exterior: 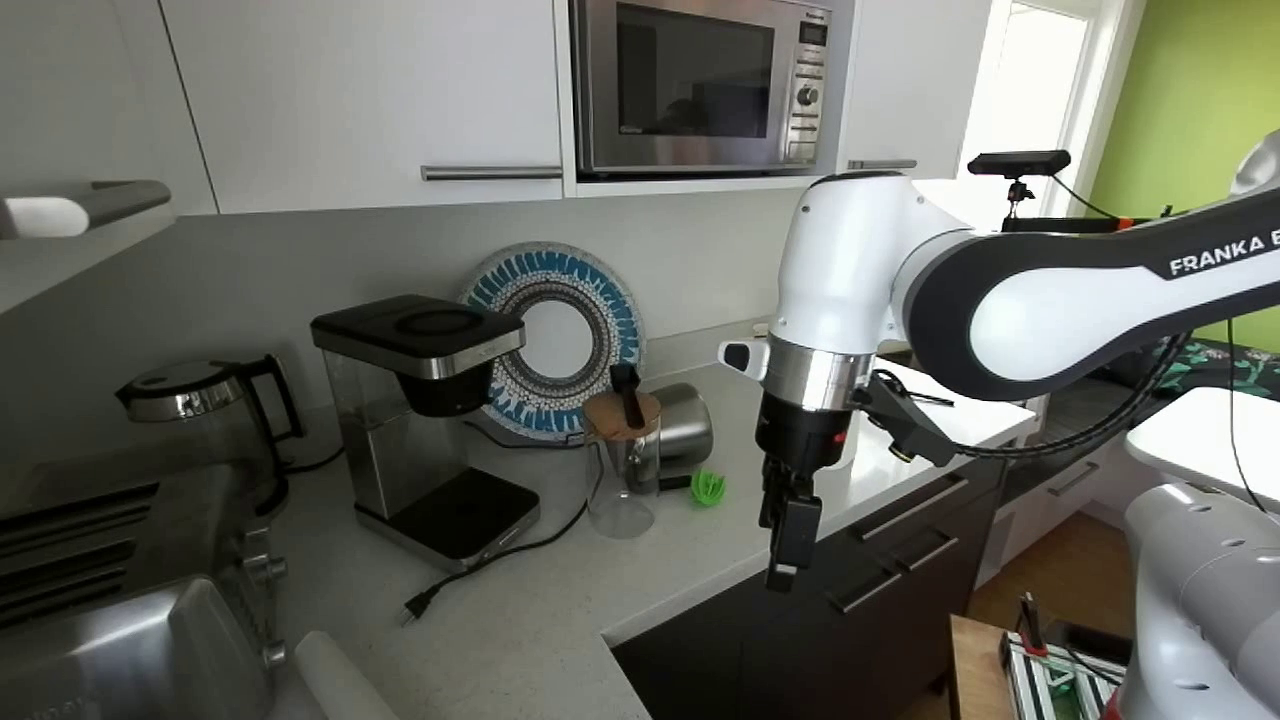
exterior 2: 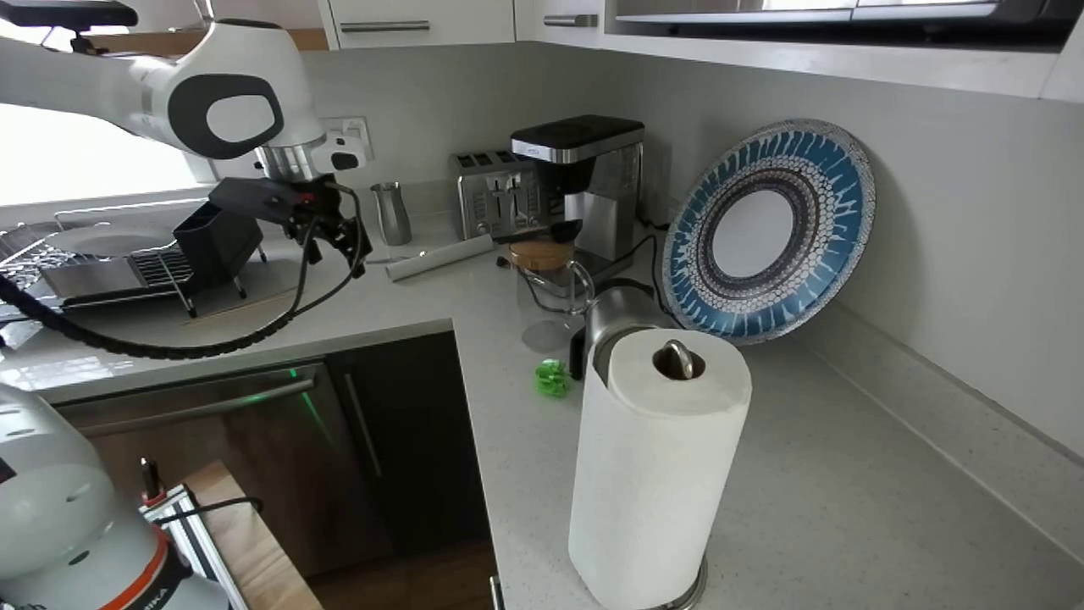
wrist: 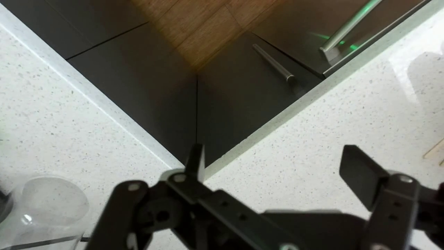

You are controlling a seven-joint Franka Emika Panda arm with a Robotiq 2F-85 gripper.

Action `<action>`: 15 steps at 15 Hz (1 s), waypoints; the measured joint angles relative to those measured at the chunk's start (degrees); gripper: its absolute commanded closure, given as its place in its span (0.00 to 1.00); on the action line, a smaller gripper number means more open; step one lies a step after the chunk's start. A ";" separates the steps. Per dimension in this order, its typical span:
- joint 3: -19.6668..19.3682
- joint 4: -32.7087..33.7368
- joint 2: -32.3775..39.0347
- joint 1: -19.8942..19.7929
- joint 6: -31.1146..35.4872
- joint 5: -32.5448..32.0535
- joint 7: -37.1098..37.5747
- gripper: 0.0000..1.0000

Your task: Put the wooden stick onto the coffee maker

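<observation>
The coffee maker [exterior: 425,325], boxy and black with a silver top edge, stands on the counter by the wall; it also shows in an exterior view [exterior 2: 584,135]. A thin, pale tan strip [exterior 2: 246,305], probably the wooden stick, lies on the counter before the dish rack. In the wrist view a pale wooden end [wrist: 434,149] shows at the right edge, partly out of frame. My gripper [wrist: 275,166] is open with nothing between its fingers. It hangs above the counter's inner corner, apart from the coffee maker, and shows in both exterior views [exterior: 787,540] [exterior 2: 339,252].
A glass jar with wooden lid [exterior: 621,416], metal pitcher [exterior: 684,425] and green item [exterior: 708,488] stand near the coffee maker. A toaster [exterior: 130,620], glass jug [exterior: 190,400], white roll [exterior 2: 440,257], dish rack [exterior 2: 161,271] and paper towels [exterior 2: 652,483] are also there.
</observation>
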 measured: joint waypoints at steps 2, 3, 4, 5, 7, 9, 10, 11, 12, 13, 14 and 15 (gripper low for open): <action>0.23 0.03 0.77 0.50 1.64 0.58 -1.01 0.00; 0.57 0.23 1.95 1.23 3.02 1.36 -2.04 0.00; 1.01 0.75 3.81 2.49 4.46 2.57 -3.78 0.00; 1.52 1.48 6.21 4.06 5.83 4.16 -5.39 0.00; 2.79 3.51 11.90 7.19 8.39 7.55 -8.40 0.00; 3.67 6.18 17.06 9.37 9.52 10.02 -11.74 0.00; 3.82 7.29 18.70 9.77 9.62 10.39 -12.45 0.00; 3.81 8.00 19.57 9.85 9.62 10.50 -12.91 0.00; 3.71 8.40 19.92 9.83 9.62 10.56 -13.24 0.00; 3.82 8.54 19.94 9.61 9.62 10.56 -13.27 0.00; 3.93 8.66 19.99 9.14 9.14 11.02 -11.37 0.00; 4.06 8.88 20.26 8.55 8.77 11.05 -8.90 0.00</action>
